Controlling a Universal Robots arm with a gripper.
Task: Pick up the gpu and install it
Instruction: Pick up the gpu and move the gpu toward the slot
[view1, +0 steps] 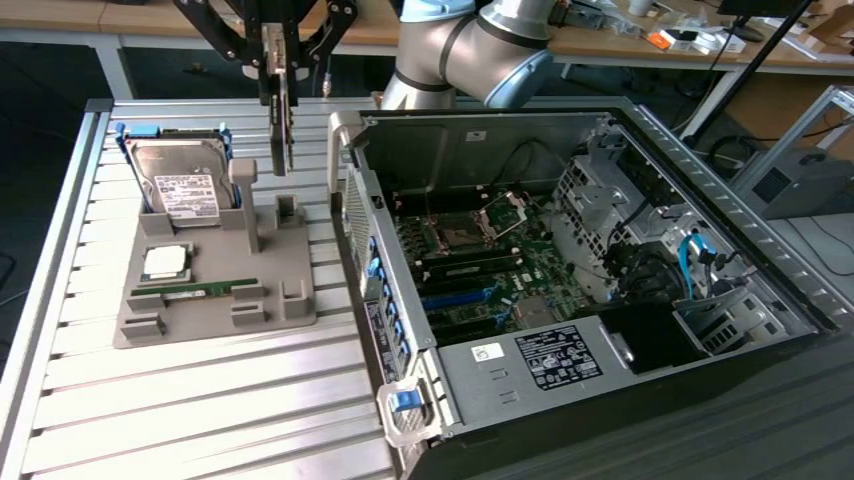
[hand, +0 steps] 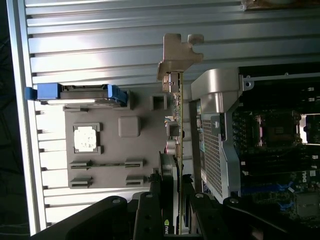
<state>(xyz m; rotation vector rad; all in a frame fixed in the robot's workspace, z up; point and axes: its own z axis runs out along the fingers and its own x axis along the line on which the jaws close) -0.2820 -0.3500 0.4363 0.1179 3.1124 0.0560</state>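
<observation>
A: Where's the card right now?

B: The gpu (view1: 280, 135), a thin dark circuit card seen edge-on, hangs upright in the air. The black linkage gripper (view1: 283, 70) is clenched on its two flat faces near the upper end. Below it sits the grey moulded plastic holder (view1: 200, 310), and the card's lower edge looks near the holder's tall posts. I can't tell whether it has fully cleared them.

A: And from the wrist?

B: There the card (hand: 178, 115) runs straight out from between the fingers (hand: 150, 200), with its silver metal bracket (hand: 180, 52) at the far end. It lies just beside the bent silver wall (hand: 215, 90) of the open black tower case (view1: 400, 350).

A: So what worries you?

B: Mostly that wall. The card is long and the gap looks slim, so a sideways move made too low could knock the bracket or the board's edge against the sheet metal. If the lower edge is caught on a post, it could also drag the holder and upset the boxy silver hard drive with the white label (view1: 184, 185) and the narrow green memory stick (view1: 200, 288).

A: The grip itself?

B: It pinches smooth faces far from the free end. I'd guess any bump would twist the card in the jaws, and then it would meet the green motherboard (view1: 467, 270) crooked
</observation>
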